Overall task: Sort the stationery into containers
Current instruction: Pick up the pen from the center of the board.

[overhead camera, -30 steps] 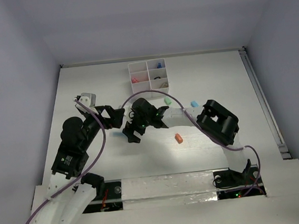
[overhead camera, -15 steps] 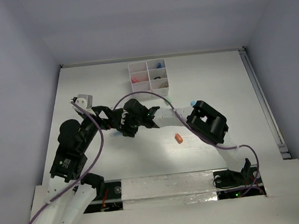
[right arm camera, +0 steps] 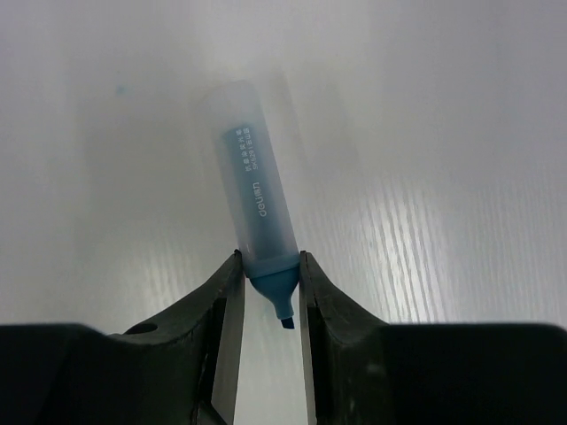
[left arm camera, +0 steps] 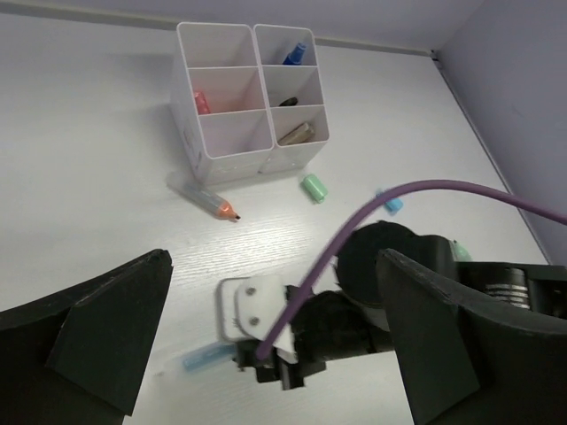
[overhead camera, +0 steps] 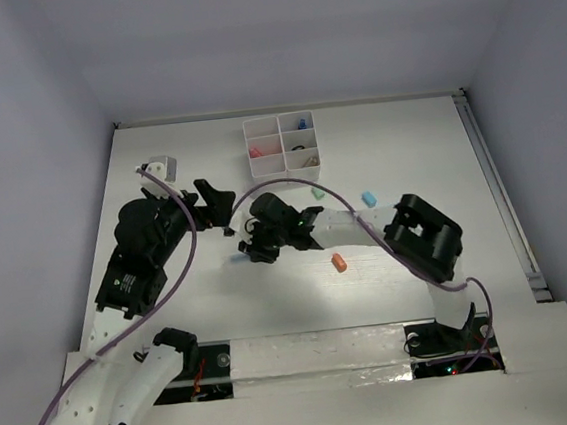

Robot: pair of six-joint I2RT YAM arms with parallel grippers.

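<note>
The white box (left arm camera: 232, 164) with six little rooms stands on the counter (overhead camera: 408, 150). The right tool (right arm camera: 268, 262) is clenched on the light-blue marker (right arm camera: 252, 186) and pinches it from both sides, close to its coloured tip. The marker lies low on the counter, well away from the box, on the side of the box that faces the arms and a bit to the left. The left tool (left arm camera: 273, 257) is released. Its two fingers (left arm camera: 106, 328) are spread wide with nothing between them, and it hangs in the air to the left of the box. A pale marker with an orange tip (left arm camera: 205, 197) lies just beside the box's near wall. A green bit (left arm camera: 314, 188) lies near the box's near right corner, and a blue bit (left arm camera: 390, 203) lies farther out to the right. An orange bit (overhead camera: 339, 262) lies well apart from the box, toward the arms. Inside the box, a blue-capped thing (left arm camera: 297, 53) stands in the far right room. A pink thing (left arm camera: 202, 100) is in the middle left room. A dark thing (left arm camera: 288, 101) is in the middle right room, and a tan thing (left arm camera: 297, 133) is in the near right room.
</note>
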